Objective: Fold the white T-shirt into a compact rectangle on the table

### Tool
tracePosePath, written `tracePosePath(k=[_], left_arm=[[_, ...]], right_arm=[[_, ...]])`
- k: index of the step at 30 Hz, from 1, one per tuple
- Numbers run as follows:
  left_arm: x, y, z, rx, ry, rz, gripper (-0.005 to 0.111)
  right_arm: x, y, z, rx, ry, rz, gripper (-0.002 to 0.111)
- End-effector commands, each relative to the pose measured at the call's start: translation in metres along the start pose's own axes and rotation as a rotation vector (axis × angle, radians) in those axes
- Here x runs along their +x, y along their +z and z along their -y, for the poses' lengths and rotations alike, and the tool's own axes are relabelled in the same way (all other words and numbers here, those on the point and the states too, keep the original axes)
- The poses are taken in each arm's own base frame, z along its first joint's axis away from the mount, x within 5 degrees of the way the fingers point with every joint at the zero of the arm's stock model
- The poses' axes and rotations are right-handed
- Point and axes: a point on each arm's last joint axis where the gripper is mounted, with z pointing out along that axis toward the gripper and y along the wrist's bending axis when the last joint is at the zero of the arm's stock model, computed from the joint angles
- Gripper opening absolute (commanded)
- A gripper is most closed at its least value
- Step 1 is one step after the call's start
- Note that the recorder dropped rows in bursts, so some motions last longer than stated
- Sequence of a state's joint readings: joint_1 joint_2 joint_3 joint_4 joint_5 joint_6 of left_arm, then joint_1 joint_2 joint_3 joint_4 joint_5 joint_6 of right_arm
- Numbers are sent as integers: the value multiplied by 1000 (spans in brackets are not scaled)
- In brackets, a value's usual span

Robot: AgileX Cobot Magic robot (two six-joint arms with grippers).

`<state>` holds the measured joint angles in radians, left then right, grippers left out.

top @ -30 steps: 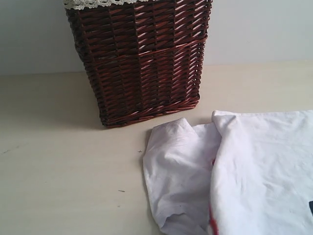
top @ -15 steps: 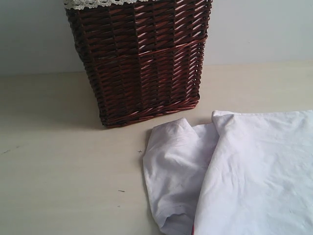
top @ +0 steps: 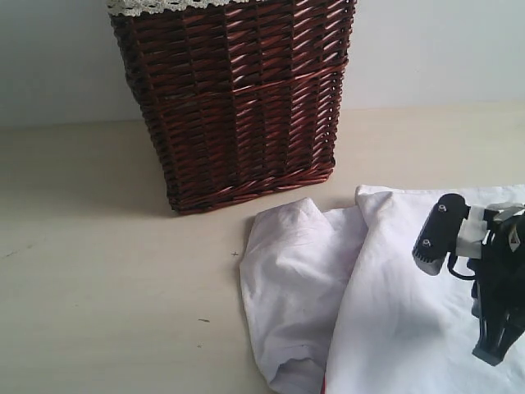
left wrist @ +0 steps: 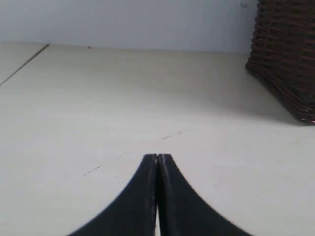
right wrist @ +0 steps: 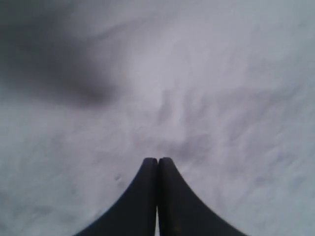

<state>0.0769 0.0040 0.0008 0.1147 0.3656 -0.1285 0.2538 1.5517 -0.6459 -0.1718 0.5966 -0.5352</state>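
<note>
The white T-shirt (top: 402, 320) lies on the table (top: 107, 287) at the lower right of the exterior view and runs off that picture's right and bottom edges. A broad, fairly smooth layer is folded over on the right, its edge slanting down toward the bottom of the picture. From under it a rumpled part (top: 287, 279) sticks out to the left; by its shape it looks like a sleeve. A thin sliver of red (top: 325, 386) shows at the very bottom, where the two layers meet.

The right gripper (right wrist: 157, 161) is over that top layer. Its wrist view shows two dark fingers pressed flat together, tip to tip, with nothing between them and white cloth filling everything beyond. Whether the tips touch the cloth I cannot tell. In the exterior view the black right arm (top: 496, 295) comes in from the right edge, above the shirt.

The left gripper (left wrist: 157, 158) is clenched in the same way — fingers meeting, nothing held — over bare tabletop, with a lower corner of the basket in sight beyond it.

The dark red-brown wicker basket (top: 238, 107) stands upright on the table behind the shirt, near its far edge but not touching it. A strip of pale lace trim (top: 156, 6) runs along its rim — behind it is a plain light wall (top: 435, 49).
</note>
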Motion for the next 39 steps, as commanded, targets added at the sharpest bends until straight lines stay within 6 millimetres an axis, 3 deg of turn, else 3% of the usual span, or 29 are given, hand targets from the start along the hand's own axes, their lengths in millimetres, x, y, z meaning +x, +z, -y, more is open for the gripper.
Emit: tracePosePath(k=[1,11,20,24,27,31,39], left_arm=[[-1,0,0,-3,2,12,0],[-1,0,0,-3,2,12,0],[-1,0,0,-3,2,12,0],[-1,0,0,-3,2,12,0],[-1,0,0,-3,2,12,0],[-1,0,0,-3,2,12,0],[-1,0,0,-3,2,12,0]], right_arm=[[13,18,22,20,109,-3,0],[74,44,76,100,316,-8,0],[123,81,94,90,434,-35,0],[133,87,105,167,502,25,0],[131,78,117,283,519,111,0],[125,51,130,430,509,206,0],[119,-27,139,663,663,427,0]])
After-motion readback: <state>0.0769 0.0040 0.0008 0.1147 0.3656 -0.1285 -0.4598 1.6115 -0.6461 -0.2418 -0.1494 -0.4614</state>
